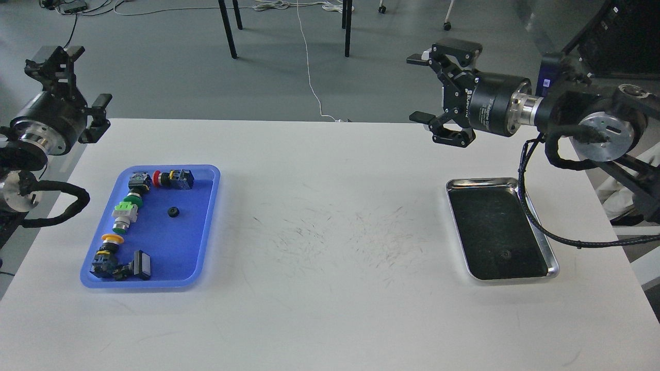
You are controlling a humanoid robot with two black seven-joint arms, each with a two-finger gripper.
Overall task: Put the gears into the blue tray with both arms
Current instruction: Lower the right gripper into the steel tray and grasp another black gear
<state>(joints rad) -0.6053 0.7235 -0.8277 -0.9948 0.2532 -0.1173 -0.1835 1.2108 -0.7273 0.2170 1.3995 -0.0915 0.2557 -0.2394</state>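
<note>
The blue tray (181,247) lies on the left of the white table. One small black gear (173,212) rests on its floor, right of a row of push-button switches. A second gear (506,253) lies in the near part of the steel tray (555,266) on the right. My left gripper (77,82) is raised beyond the table's far left corner, open and empty, well away from the blue tray. High over the table's far right, above and behind the steel tray, my right gripper (422,90) points left, open with nothing in it.
Several colourful push-button switches (124,212) line the blue tray's left side and far end. A black cable (536,221) hangs from the right arm past the steel tray's right rim. The table's middle (335,232) bears only scuff marks. Chair legs stand on the floor beyond.
</note>
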